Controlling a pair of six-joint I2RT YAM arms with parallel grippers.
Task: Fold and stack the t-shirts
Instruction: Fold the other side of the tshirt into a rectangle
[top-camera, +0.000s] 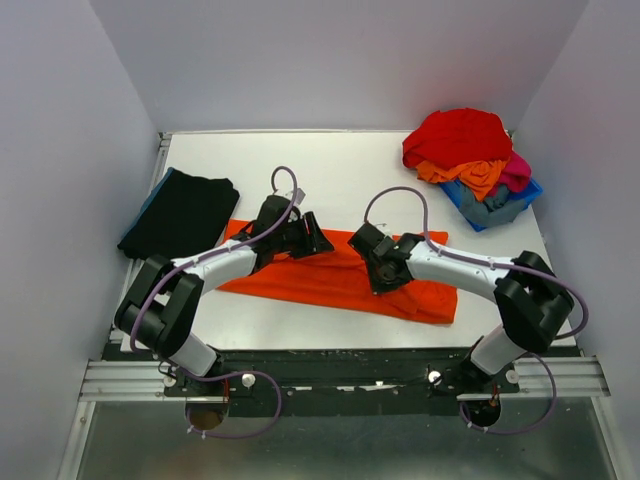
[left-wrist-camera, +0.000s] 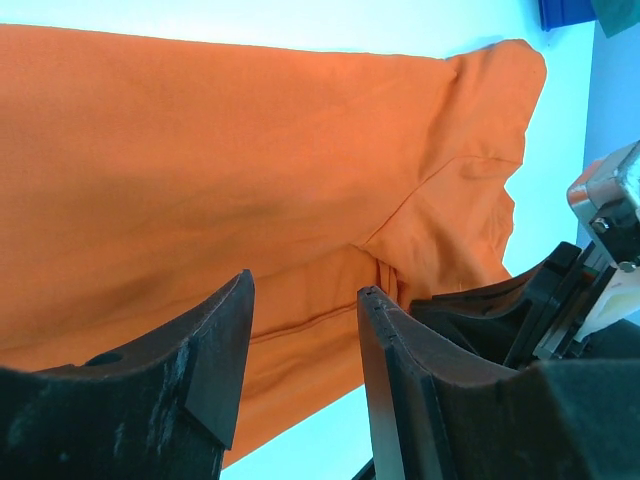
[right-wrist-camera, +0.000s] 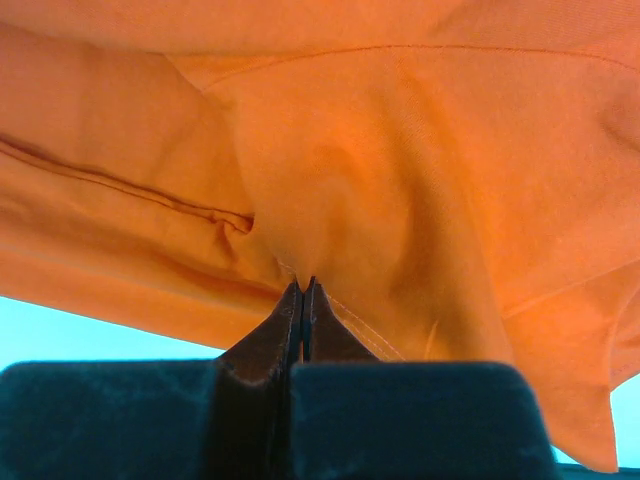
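Note:
A bright orange t-shirt (top-camera: 330, 280) lies spread lengthwise across the middle of the table. A folded black t-shirt (top-camera: 180, 212) rests at the far left. My left gripper (top-camera: 318, 240) hangs open just over the orange shirt's far edge; in the left wrist view its fingers (left-wrist-camera: 305, 290) frame a hemmed fold of the orange cloth (left-wrist-camera: 250, 150) without holding it. My right gripper (top-camera: 382, 280) is down on the shirt's middle. In the right wrist view its tips (right-wrist-camera: 302, 285) are shut, with orange cloth (right-wrist-camera: 400, 150) beneath them.
A heap of red, orange, magenta and grey-blue t-shirts (top-camera: 465, 150) sits in and over a small blue bin (top-camera: 520, 205) at the back right corner. White walls close in the table on the left, right and far sides.

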